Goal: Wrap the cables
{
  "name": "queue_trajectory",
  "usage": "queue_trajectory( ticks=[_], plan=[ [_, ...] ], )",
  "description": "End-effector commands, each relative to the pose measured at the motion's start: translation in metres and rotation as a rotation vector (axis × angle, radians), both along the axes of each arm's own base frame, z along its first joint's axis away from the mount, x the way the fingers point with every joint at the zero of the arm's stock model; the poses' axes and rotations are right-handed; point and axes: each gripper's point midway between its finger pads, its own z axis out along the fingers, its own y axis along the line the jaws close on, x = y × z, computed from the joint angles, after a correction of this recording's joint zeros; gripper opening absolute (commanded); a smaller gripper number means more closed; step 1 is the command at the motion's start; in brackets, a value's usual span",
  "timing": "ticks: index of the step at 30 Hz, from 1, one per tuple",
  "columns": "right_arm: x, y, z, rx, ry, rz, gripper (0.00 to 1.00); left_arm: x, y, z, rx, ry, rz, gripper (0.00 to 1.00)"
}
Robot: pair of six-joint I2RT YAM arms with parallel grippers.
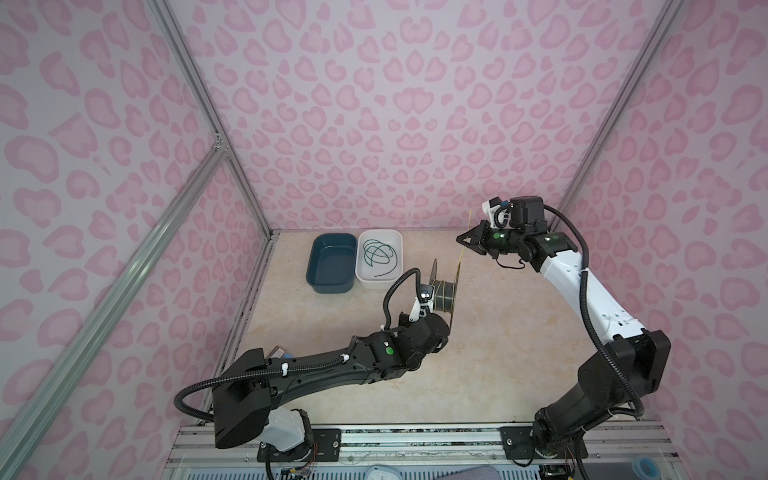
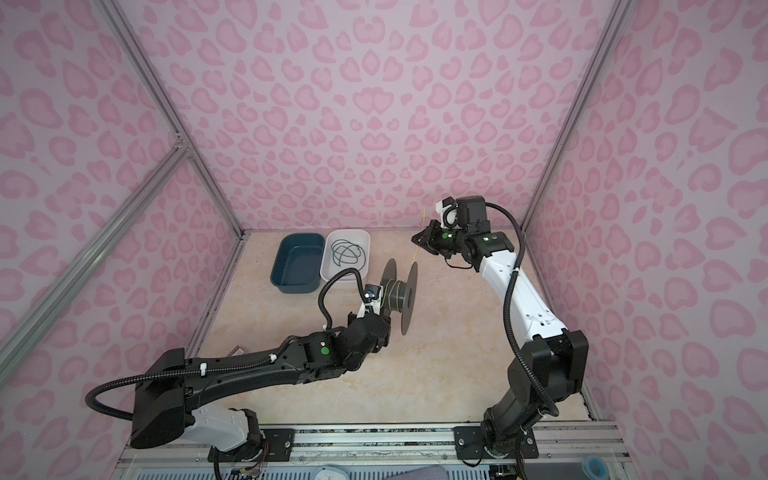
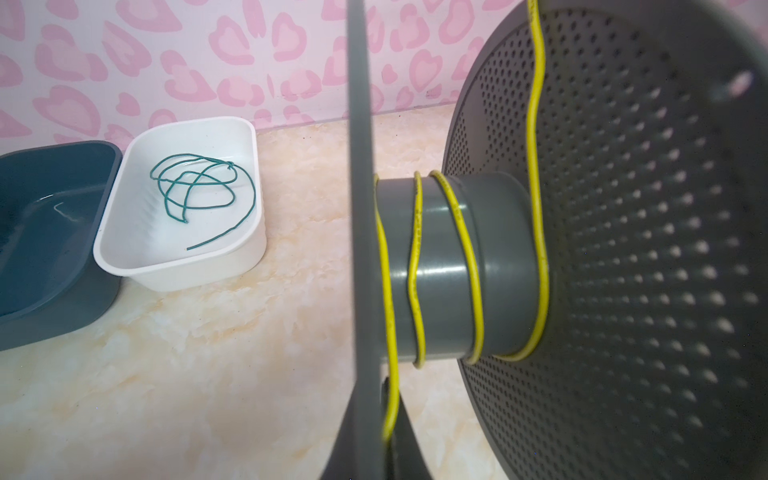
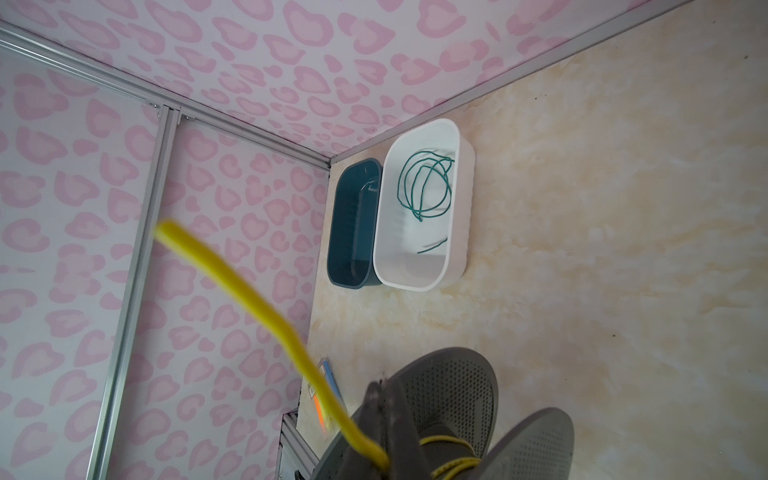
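A grey spool (image 1: 441, 294) (image 2: 398, 291) (image 3: 449, 266) is held up off the table, with the yellow cable (image 3: 417, 266) wound loosely around its hub. My left gripper (image 3: 388, 446) is shut on the rim of one spool flange, with a stretch of yellow cable pinched against it. My right gripper (image 1: 459, 240) (image 2: 414, 240) (image 4: 384, 399) hangs behind and right of the spool, shut on the yellow cable (image 4: 249, 299). The cable's free end sticks up past the jaws. The green cable (image 1: 378, 254) (image 2: 347, 254) (image 3: 199, 195) lies in loose loops in the white tray (image 1: 397, 279).
A dark blue tray (image 1: 332, 262) (image 2: 297, 262) stands empty beside the white one at the back left. A small card (image 1: 279, 353) lies by the left wall under the left arm. Pink walls close three sides, and a metal rail (image 1: 415, 432) runs along the front.
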Motion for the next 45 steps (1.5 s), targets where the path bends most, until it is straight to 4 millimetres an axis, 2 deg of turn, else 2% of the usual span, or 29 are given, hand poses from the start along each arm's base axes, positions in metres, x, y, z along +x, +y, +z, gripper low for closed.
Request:
queue_trajectory(
  ticks=[1, 4, 5, 9, 16, 22, 25, 27, 29, 35, 36, 38, 45],
  plan=[
    [0.054, -0.024, 0.160, 0.146, -0.745, -0.182, 0.00, -0.032, 0.041, -0.062, 0.366, 0.181, -0.091, 0.04],
    [0.051, -0.026, 0.145, 0.151, -0.719, -0.192, 0.00, -0.028, 0.037, -0.057, 0.369, 0.165, -0.081, 0.04],
    [0.050, -0.024, 0.133, 0.154, -0.699, -0.187, 0.00, -0.027, 0.037, -0.055, 0.366, 0.158, -0.074, 0.04],
    [0.038, -0.020, 0.105, 0.136, -0.656, -0.184, 0.00, -0.023, 0.036, -0.046, 0.355, 0.130, -0.066, 0.04],
    [-0.006, 0.000, 0.048, 0.086, -0.576, -0.139, 0.00, -0.024, 0.042, -0.038, 0.330, 0.119, -0.058, 0.04],
    [-0.046, 0.030, 0.010, 0.052, -0.528, -0.060, 0.02, -0.031, 0.049, -0.049, 0.323, 0.152, -0.067, 0.04],
    [-0.047, 0.028, 0.006, 0.037, -0.520, -0.068, 0.03, -0.035, 0.052, -0.058, 0.328, 0.175, -0.074, 0.04],
    [-0.045, 0.028, 0.010, 0.022, -0.522, -0.063, 0.05, -0.036, 0.055, -0.061, 0.330, 0.182, -0.072, 0.04],
    [-0.044, 0.031, 0.015, 0.014, -0.523, -0.046, 0.11, -0.037, 0.058, -0.060, 0.328, 0.183, -0.067, 0.04],
    [-0.044, 0.034, 0.009, -0.005, -0.497, -0.021, 0.12, -0.038, 0.060, -0.055, 0.312, 0.185, -0.051, 0.04],
    [-0.045, 0.033, 0.008, -0.009, -0.495, -0.024, 0.10, -0.038, 0.060, -0.055, 0.309, 0.189, -0.050, 0.04],
    [-0.048, 0.030, 0.007, -0.018, -0.492, -0.028, 0.00, -0.039, 0.060, -0.055, 0.299, 0.196, -0.051, 0.04],
    [-0.053, 0.026, 0.012, -0.045, -0.509, -0.027, 0.00, -0.040, 0.059, -0.051, 0.282, 0.192, -0.056, 0.04]
  ],
)
